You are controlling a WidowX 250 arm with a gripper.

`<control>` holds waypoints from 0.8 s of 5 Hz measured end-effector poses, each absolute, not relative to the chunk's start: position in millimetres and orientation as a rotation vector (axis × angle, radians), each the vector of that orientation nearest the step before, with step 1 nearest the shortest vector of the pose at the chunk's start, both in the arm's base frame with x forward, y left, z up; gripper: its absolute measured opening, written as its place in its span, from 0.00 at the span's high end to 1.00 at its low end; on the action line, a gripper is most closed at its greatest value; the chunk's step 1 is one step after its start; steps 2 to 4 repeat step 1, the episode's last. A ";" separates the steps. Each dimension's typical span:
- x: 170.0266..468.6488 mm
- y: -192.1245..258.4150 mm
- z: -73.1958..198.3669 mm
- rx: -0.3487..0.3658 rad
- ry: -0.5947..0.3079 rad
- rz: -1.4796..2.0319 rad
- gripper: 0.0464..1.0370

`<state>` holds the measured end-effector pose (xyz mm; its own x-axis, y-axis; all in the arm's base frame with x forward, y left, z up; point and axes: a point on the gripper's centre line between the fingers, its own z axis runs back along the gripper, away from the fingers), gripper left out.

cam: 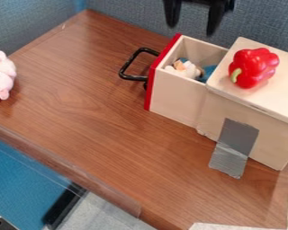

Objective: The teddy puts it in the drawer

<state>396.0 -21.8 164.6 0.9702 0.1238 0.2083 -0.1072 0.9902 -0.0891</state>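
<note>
Your hand is empty, its fingers wide apart, presumably to leave room for a grasp. The drawer stands open, likely to receive the pink plush toy, probably your teddy, lying well apart on the bench at the view's left edge. Your hand hangs fingers-down at the top edge.

I see a blue-grey woven fabric partition at the far edge of a brown wood-grain tabletop. Beyond the near edge lies a flat, bright-blue textured surface. Soft light touches the wood.
</note>
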 end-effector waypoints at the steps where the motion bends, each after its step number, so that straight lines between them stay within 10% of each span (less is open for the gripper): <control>1: 389.8 -7.0 183.4 -0.099 -0.253 0.151 0.04; 4: 389.8 -7.0 183.4 -0.099 -0.253 0.151 0.04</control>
